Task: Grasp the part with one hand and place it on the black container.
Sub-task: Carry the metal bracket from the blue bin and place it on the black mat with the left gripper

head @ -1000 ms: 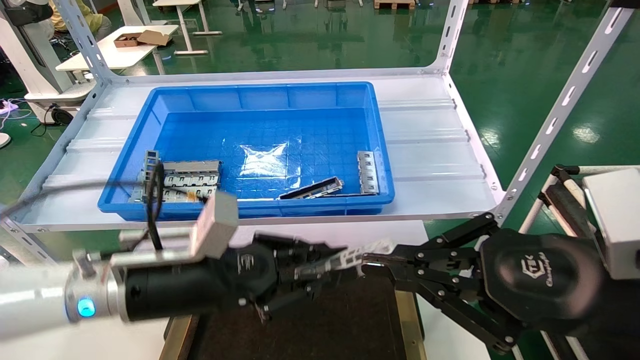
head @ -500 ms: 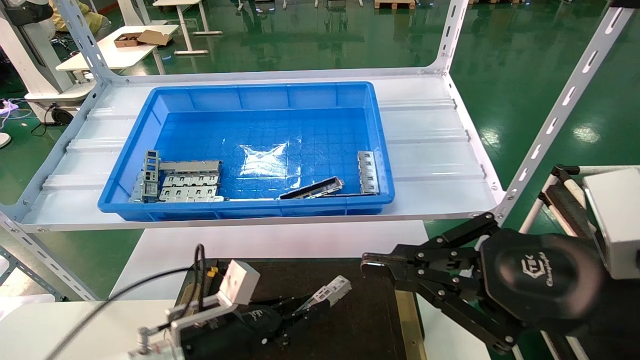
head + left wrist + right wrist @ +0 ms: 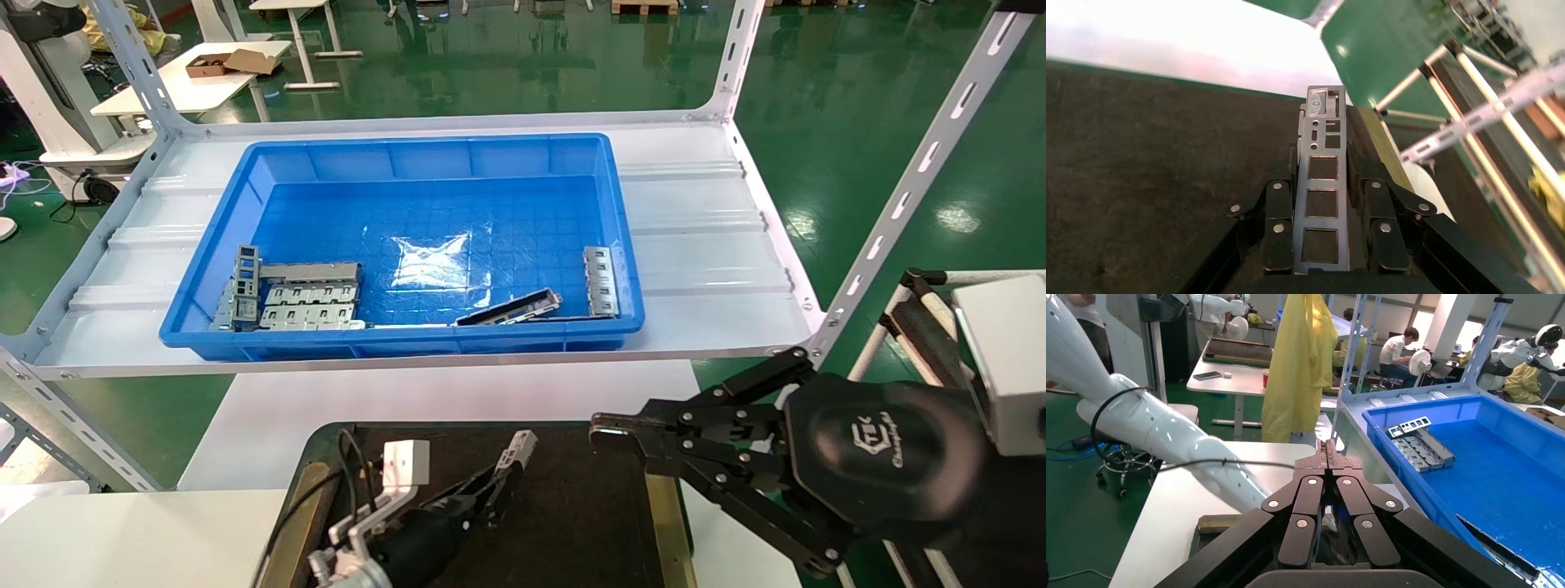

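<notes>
Left gripper [image 3: 498, 482] clamped on part [image 3: 520, 448], long way pointing forward, low over black container [image 3: 572, 523]. Right gripper [image 3: 609, 429] closed, empty, beside.

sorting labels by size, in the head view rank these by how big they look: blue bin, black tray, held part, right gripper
1. blue bin
2. right gripper, though nearness to the camera inflates it
3. black tray, partly cut off, so unsure against the gripper
4. part, held by the left gripper

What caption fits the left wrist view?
Left tool shut on the windowed metal part, holding it over the black container.
</notes>
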Motion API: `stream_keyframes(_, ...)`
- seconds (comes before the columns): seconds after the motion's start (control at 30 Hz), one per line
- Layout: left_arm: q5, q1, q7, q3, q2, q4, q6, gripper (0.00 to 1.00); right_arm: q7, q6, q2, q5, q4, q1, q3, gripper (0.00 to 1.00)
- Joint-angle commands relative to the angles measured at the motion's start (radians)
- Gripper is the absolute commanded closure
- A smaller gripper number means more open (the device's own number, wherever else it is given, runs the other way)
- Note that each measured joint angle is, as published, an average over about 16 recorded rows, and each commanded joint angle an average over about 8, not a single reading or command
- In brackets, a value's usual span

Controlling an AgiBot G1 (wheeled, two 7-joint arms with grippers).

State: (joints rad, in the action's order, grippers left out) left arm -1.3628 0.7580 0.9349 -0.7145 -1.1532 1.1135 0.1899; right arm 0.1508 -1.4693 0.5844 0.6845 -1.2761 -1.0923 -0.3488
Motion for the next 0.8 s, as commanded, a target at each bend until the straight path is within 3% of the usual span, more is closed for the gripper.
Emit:
stream_keyframes(0.03, -0.006, 0.004, 0.033, -0.01, -0.031, -0.035, -0.038, 1.0, 0.0, 0.0, 0.0, 0.0, 0.0, 0.0, 0.0, 1.0)
stream_keyframes(0.4, -0.008, 0.039, 0.092, -0.037, -0.137, -0.201, -0.18, 1.0, 0.0, 0.0, 0.0, 0.0, 0.0, 0.0, 0.0, 1.0)
stream_keyframes(0.8, 0.031, 0.031, 0.101, -0.068, -0.17, -0.244, -0.265, 1.0, 0.0, 0.0, 0.0, 0.0, 0.0, 0.0, 0.0, 1.0)
